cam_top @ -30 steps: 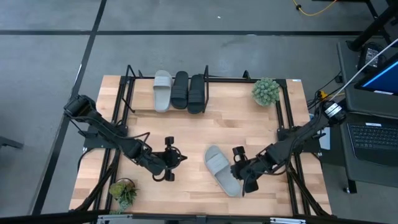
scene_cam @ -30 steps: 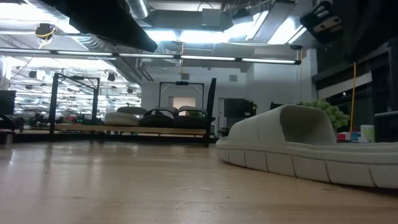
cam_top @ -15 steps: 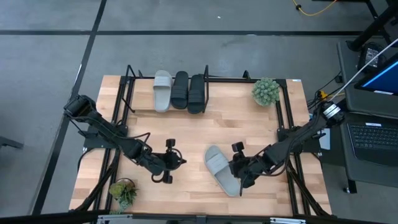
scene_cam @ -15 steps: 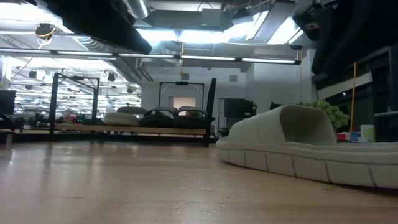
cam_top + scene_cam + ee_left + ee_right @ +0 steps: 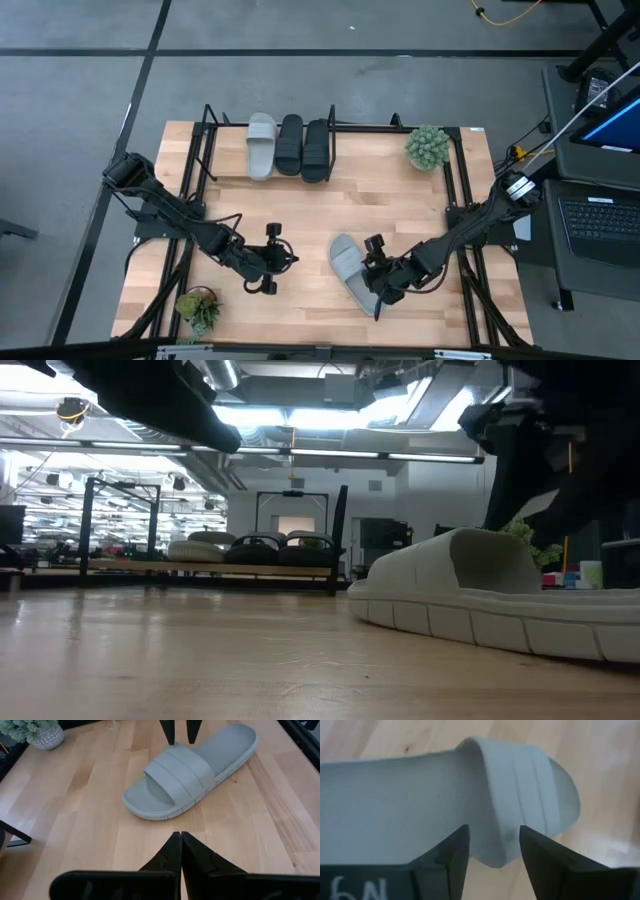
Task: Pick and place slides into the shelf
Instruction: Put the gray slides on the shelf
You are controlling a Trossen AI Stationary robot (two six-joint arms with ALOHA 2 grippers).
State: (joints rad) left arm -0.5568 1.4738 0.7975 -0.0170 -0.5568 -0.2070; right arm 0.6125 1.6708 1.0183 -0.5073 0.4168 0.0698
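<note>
A pale grey slide [image 5: 350,268] lies sole-down on the table's near right part, also seen in the left wrist view [image 5: 185,770]. My right gripper [image 5: 492,851] is open at the slide's right side. Its fingers [image 5: 170,731] stand to either side of the strap's edge [image 5: 500,827], and I see no touch. My left gripper [image 5: 179,838] is shut on nothing over bare table left of the slide [image 5: 292,259]. The shelf [image 5: 205,150] at the far edge holds one pale grey slide [image 5: 261,145] and two black slides [image 5: 290,145], [image 5: 316,150], all resting on its board.
A potted plant [image 5: 427,147] stands at the far right by the shelf's end. Another plant [image 5: 198,305] stands at the near left corner. On the shelf board, bare room shows left of the grey slide. Bare wood lies between the grippers and the shelf.
My right gripper has moved toward the table's left and down, from beside the grey slide to over its strap side. The slide has stayed where it was.
</note>
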